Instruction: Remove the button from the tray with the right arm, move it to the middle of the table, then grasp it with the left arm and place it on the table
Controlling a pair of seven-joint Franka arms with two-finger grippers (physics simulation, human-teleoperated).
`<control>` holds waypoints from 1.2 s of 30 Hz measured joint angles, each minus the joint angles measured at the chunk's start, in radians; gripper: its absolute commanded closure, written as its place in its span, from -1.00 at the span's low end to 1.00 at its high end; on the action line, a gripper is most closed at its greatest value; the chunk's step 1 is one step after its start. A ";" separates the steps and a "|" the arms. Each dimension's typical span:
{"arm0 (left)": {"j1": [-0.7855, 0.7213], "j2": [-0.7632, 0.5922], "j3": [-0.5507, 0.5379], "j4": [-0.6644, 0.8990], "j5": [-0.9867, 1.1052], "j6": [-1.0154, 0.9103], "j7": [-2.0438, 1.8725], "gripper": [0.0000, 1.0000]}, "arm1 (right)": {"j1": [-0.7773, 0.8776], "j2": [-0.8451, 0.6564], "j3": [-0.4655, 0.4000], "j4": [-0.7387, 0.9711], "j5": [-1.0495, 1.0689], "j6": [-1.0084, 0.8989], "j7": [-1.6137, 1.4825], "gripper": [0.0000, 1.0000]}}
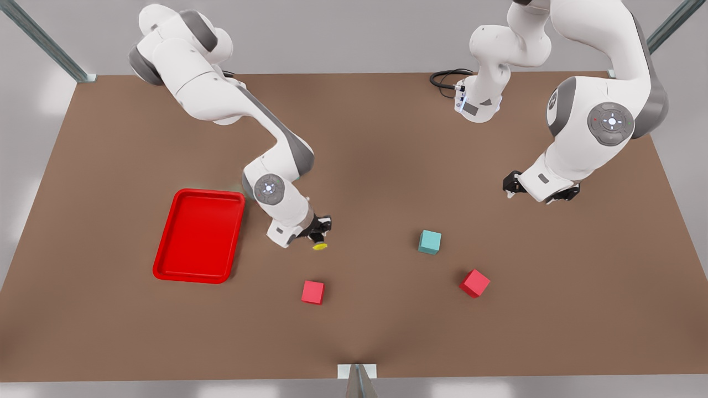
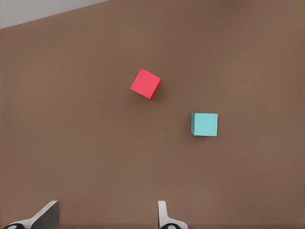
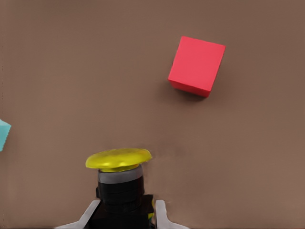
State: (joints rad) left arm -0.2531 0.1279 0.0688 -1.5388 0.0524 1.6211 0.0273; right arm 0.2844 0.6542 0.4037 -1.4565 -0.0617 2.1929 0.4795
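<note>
My right gripper (image 1: 318, 235) is on the front view's left, just past the red tray (image 1: 191, 279) toward the middle of the table (image 1: 387, 166). It is shut on the button (image 1: 319, 246), whose black body sits between the fingers (image 3: 159, 212). The yellow cap (image 3: 119, 160) points away from the hand, a little above the tabletop. Nothing lies in the tray. My left gripper (image 1: 541, 190) waits at the front view's right, above the table. Its fingers (image 2: 163, 210) are spread wide with nothing between them.
A teal cube (image 1: 430, 242) lies right of centre, and a red cube (image 1: 474, 283) nearer the front edge. Another red cube (image 1: 312, 292) lies just in front of the held button. A black cable (image 1: 445, 77) coils at the back edge.
</note>
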 measured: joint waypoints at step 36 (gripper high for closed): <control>-0.434 0.308 -0.008 -0.409 -0.155 0.609 -0.462 -1.00 | -0.354 -0.406 -0.188 -0.020 -0.051 -0.534 0.133 -1.00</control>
State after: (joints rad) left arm -0.6874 0.4358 0.0607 -1.9481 -0.1025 2.2302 -0.4346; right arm -0.0698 0.2487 0.2156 -1.4761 -0.1132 1.6586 0.6124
